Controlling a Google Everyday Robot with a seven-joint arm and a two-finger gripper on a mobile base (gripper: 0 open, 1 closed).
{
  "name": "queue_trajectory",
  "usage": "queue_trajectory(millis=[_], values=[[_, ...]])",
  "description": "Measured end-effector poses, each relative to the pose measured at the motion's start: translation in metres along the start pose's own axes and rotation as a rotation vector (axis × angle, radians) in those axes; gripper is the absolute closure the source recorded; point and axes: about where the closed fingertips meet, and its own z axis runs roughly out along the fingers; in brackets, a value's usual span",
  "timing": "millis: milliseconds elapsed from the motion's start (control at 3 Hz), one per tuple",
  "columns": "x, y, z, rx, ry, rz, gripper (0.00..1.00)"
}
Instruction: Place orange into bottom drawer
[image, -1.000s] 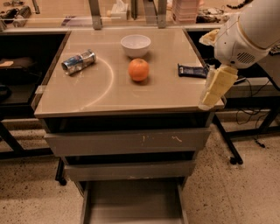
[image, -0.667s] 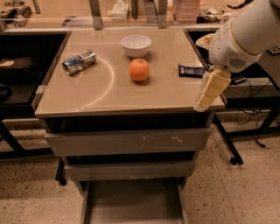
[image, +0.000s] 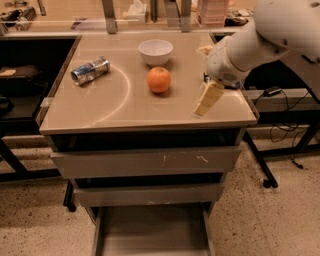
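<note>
On the left of the tan table top (image: 100, 112) a shiny can (image: 90, 70) lies on its side. Near the middle, toward the back, sits a white bowl (image: 155, 51). The orange (image: 159, 79) rests on the table just in front of the bowl, close to it. Under the table top are three grey drawers. The top drawer front (image: 125, 162) has white scratches and is closed. The middle drawer front (image: 150, 194) is closed too. The bottom drawer (image: 152, 235) is pulled out, and its flat grey floor shows. To the right of the orange hangs the gripper (image: 209, 98), over the right part of the table and apart from the orange. It points down and tips strongly to the left. I cannot tell if it is wide or narrow. The big white arm (image: 260, 35) comes in from the top right corner.
</note>
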Motion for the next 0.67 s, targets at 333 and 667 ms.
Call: queue_trajectory(millis=[333,667], values=[[-0.0052,-0.0246,0.0342,-0.020,-0.088,0.021,0.00],[-0.0041,-0.0299,0.0376,-0.017,-0.099,0.029,0.00]])
